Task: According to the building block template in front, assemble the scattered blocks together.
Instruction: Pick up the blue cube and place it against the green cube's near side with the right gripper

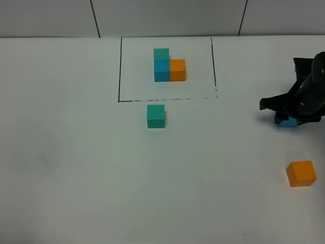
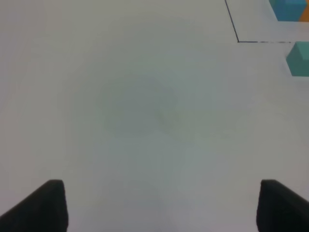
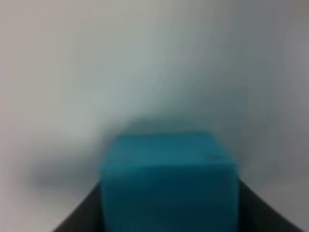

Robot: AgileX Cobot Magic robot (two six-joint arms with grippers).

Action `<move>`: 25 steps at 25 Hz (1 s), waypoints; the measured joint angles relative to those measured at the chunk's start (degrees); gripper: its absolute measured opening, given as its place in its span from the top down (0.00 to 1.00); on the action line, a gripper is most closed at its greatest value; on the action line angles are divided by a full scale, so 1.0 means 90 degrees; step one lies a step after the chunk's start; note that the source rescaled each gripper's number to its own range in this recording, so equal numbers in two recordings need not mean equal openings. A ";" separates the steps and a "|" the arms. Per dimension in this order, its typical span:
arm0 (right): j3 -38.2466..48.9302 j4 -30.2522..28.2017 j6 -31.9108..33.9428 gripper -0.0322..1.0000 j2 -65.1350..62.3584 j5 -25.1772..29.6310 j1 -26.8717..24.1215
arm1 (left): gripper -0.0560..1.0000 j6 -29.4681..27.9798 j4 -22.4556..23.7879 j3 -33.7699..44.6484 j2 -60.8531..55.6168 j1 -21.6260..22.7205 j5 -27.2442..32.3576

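Scattered blue block (image 1: 288, 123) lay mostly hidden beneath the right gripper (image 1: 289, 117), which reached down at the right side of the table (image 1: 76, 178). The blurred wrist view showed its jaws clamped on the cube. Nearer the middle, the teal block (image 1: 156, 116) sat just outside the framed template (image 1: 169, 65), with the orange block (image 1: 301, 173) well apart. With fingertips cropped, the left gripper (image 2: 164, 208) hung spread wide.

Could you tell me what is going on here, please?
The right gripper is shut on the loose blue cube at the right side of the table. The loose teal cube sits just outside the framed template, and the orange cube lies apart, near the right edge. The left gripper hangs open, holding nothing.
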 joint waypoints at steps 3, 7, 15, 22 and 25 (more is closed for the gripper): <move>-0.0075 -0.0134 0.0137 0.95 -0.0057 0.0330 0.0000 | 0.32 0.0000 0.0000 0.0000 0.0000 0.0000 0.0000; -0.0213 -0.0445 0.0434 0.95 -0.0491 0.0957 0.0227 | 0.32 0.0000 0.0000 0.0000 0.0000 0.0000 0.0000; -0.0259 -0.0504 0.2151 0.95 -0.1424 0.2180 0.2424 | 0.32 0.0000 0.0000 0.0000 0.0000 0.0000 0.0000; -0.0589 -0.0635 0.3491 0.95 -0.1053 0.1951 0.3897 | 0.32 0.0000 0.0000 0.0000 0.0000 0.0000 0.0000; -0.1209 -0.0675 0.3672 0.95 -0.0554 0.2151 0.4095 | 0.32 0.0000 0.0000 0.0000 0.0000 0.0000 0.0000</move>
